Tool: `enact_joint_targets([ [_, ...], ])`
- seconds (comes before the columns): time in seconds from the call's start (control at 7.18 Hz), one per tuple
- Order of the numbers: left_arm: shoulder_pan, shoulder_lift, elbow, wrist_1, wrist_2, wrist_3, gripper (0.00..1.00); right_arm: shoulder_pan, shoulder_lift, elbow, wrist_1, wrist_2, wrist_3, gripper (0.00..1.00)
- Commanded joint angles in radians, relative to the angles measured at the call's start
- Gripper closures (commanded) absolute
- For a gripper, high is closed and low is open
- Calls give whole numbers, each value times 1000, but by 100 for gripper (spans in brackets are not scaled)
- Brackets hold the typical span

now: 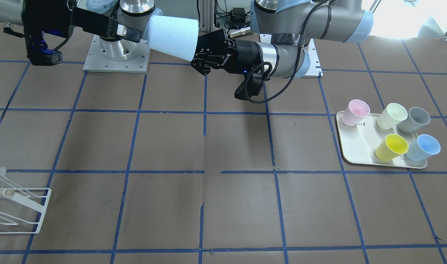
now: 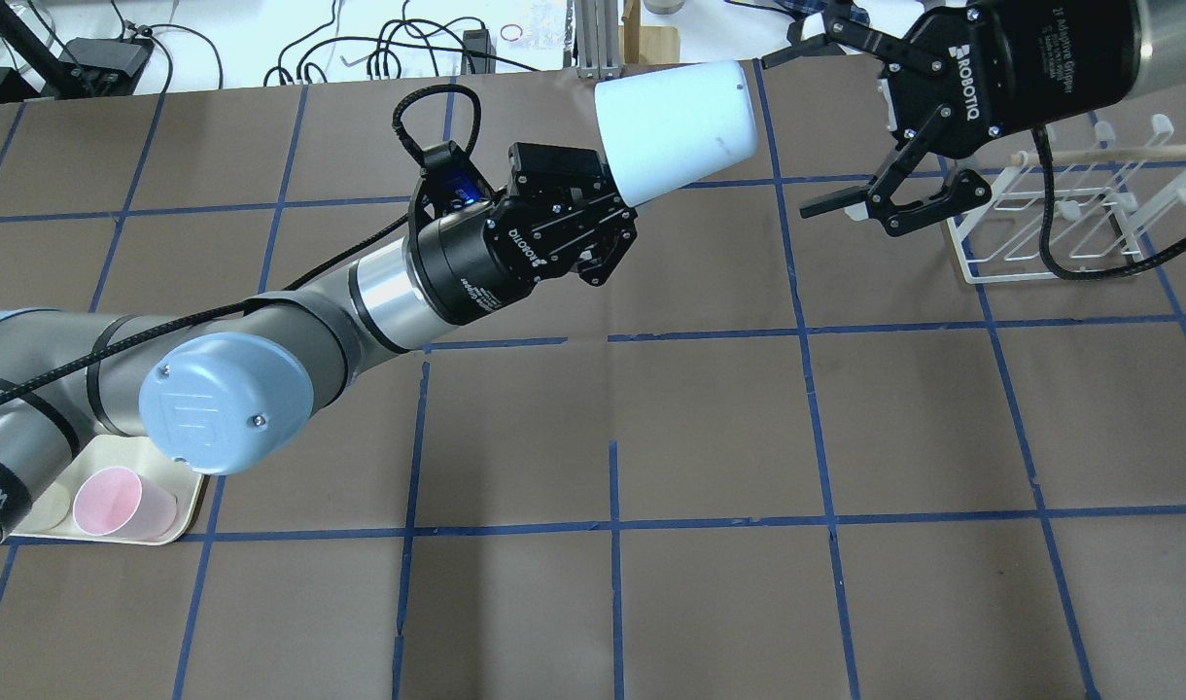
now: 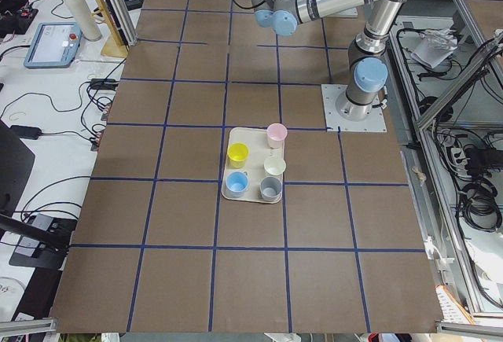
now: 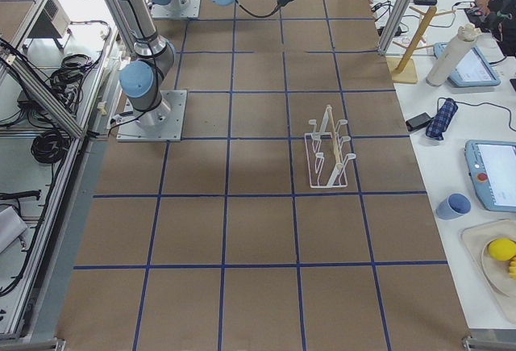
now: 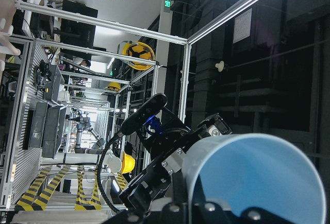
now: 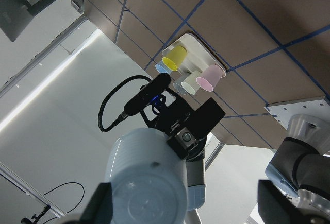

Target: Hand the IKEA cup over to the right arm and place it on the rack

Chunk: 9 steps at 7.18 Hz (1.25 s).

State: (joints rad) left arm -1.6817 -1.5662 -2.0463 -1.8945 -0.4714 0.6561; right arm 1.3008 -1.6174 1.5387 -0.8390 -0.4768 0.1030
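Note:
The IKEA cup [image 2: 676,126], a pale sky-blue tumbler, is held in the air on its side by my left gripper [image 2: 617,190], which is shut on its rim end. Its base points toward my right gripper [image 2: 797,131], which is open wide, its fingertips just short of the base. In the front-facing view the cup [image 1: 172,38] hangs between the left gripper [image 1: 195,55] and the right gripper [image 1: 135,35]. The right wrist view shows the cup base [image 6: 149,193] between the open fingers [image 6: 98,206]. The white wire rack [image 2: 1060,204] stands on the table in front of the right gripper.
A cream tray [image 1: 355,156] on the left arm's side holds pink [image 1: 355,112], cream [image 1: 392,115], grey [image 1: 416,119], yellow [image 1: 392,146] and greyer-blue [image 1: 425,146] cups. The rack [image 1: 18,205] sits on the right arm's side of the table. Brown paper with blue tape lines covers the table.

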Motion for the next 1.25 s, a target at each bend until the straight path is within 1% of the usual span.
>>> enact_joint_targets([
  [0.0, -18, 2, 0, -6, -4, 0, 100, 15, -5, -2, 6, 43, 7, 0],
  [0.28, -19, 5, 0, -8, -4, 0, 100, 49, -4, -2, -2, 50, 7, 0],
  [0.42, -20, 5, -2, -8, -3, 0, 100, 51, -6, -2, 1, 76, 6, 0],
  [0.56, -20, 2, -2, -8, -3, 0, 100, 51, -9, -2, 3, 73, 6, 0],
  [0.7, -20, 3, -2, -8, -1, 0, 100, 51, -9, -3, -2, 73, 4, 4],
  [0.84, -20, 2, -2, -8, -1, 0, 100, 51, -7, -5, -5, 73, 6, 20],
  [1.11, -20, 2, -2, -8, -1, 0, 100, 51, -1, 0, -2, 64, 3, 17],
])
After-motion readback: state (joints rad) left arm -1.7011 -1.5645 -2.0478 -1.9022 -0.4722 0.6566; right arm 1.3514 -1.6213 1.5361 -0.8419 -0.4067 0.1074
